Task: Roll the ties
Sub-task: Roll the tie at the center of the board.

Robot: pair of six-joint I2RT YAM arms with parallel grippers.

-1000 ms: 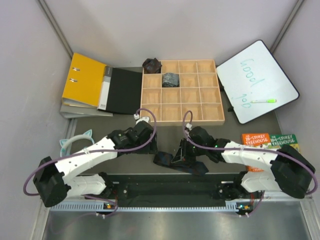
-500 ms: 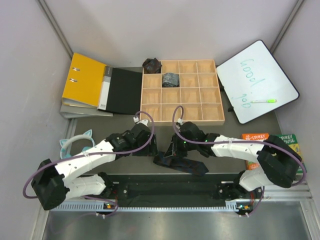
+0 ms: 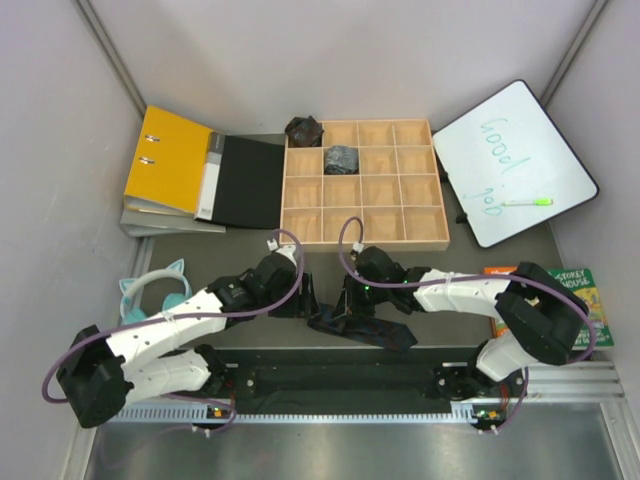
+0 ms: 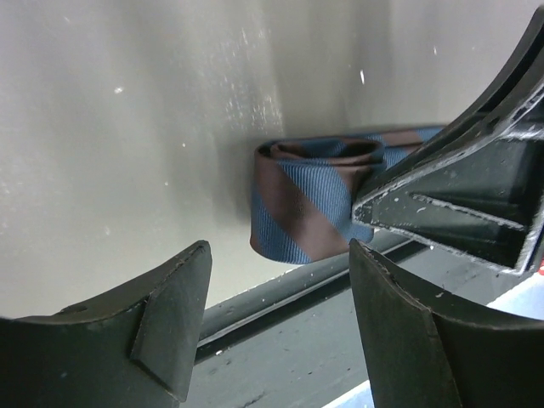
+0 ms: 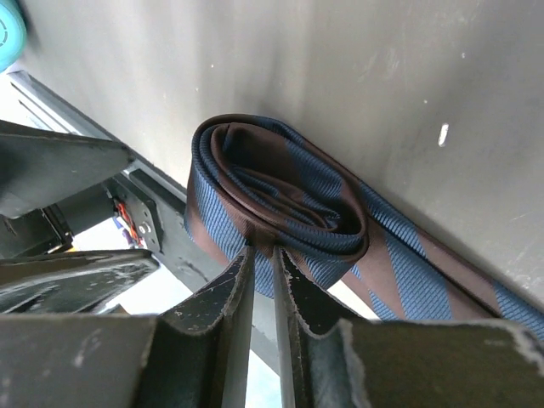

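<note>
The coiled end of the striped tie [image 5: 272, 191] is pinched by the right gripper [image 5: 263, 255], whose jaws are clenched on the roll's outer layers, presumably so that the turns are kept from springing loose while more length is wound on. The left gripper [image 4: 280, 255] is held released just beside the coil, nothing between its fingers, seemingly placed to steady or feed the fabric. The tie is found on the table [image 3: 245, 245] at its near edge, between the two grippers, with the unrolled tail laid out toward the right. It is seen as a soft, flattened oval coil of several turns, in diagonal blue and brown stripes with a fine ribbed weave. Two rolled ties [image 3: 341, 159] are already lodged in the wooden tray [image 3: 430, 240] farther back
</note>
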